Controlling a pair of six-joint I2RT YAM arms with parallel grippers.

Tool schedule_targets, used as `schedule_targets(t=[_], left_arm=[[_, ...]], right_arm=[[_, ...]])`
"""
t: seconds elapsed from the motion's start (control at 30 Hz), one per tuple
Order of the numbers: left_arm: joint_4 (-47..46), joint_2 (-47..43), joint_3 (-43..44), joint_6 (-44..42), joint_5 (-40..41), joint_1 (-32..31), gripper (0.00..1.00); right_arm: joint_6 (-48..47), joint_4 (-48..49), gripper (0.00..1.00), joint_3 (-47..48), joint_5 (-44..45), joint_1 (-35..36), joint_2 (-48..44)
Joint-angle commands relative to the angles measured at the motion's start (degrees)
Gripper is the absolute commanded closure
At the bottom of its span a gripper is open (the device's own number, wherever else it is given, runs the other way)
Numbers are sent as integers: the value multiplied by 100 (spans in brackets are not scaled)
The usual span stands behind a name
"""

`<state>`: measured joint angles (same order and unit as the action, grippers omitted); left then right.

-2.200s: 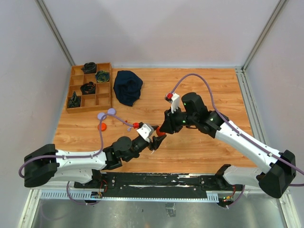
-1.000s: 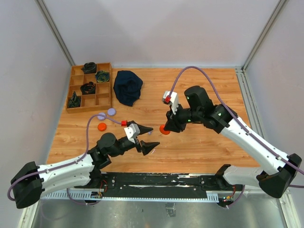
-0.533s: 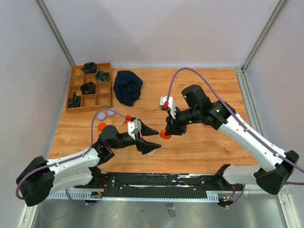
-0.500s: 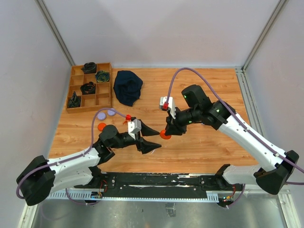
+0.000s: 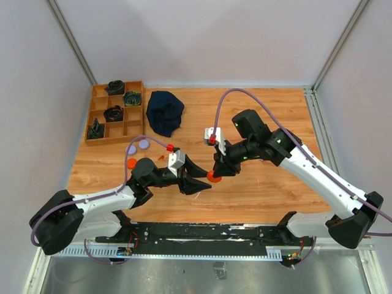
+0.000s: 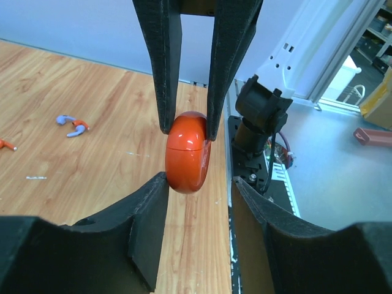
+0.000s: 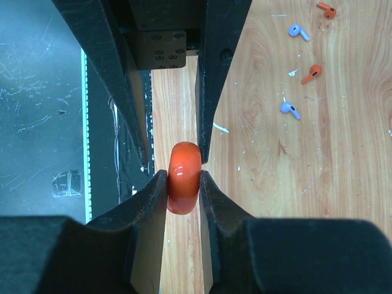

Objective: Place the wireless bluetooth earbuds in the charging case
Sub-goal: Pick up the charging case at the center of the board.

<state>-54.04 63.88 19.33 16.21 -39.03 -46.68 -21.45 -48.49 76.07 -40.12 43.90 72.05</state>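
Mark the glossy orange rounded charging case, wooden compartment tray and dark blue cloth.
Glossy orange rounded charging case [image 6: 187, 160]: left wrist view, its shiny front.
Wooden compartment tray [image 5: 133, 130]: top view, an empty compartment's floor.
Dark blue cloth [image 5: 164, 112]: top view, its crumpled middle.

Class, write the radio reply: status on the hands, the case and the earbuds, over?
Right hand shut on case; left hand open around it. Earbuds loose on table, none in. Case closed, that blocks loading.

No readable text, label, brand or number shows on anything in view.
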Motion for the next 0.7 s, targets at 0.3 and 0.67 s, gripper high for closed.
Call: schedule_targets(t=[0.3, 0.67], left_arm=[[-553, 329, 286, 268, -394, 27, 57], [-755, 344, 162, 148, -426, 27, 92]], right_arm=[[-293, -140, 96, 318, 78, 233, 201], [-283, -156, 87, 392, 283, 283, 157]])
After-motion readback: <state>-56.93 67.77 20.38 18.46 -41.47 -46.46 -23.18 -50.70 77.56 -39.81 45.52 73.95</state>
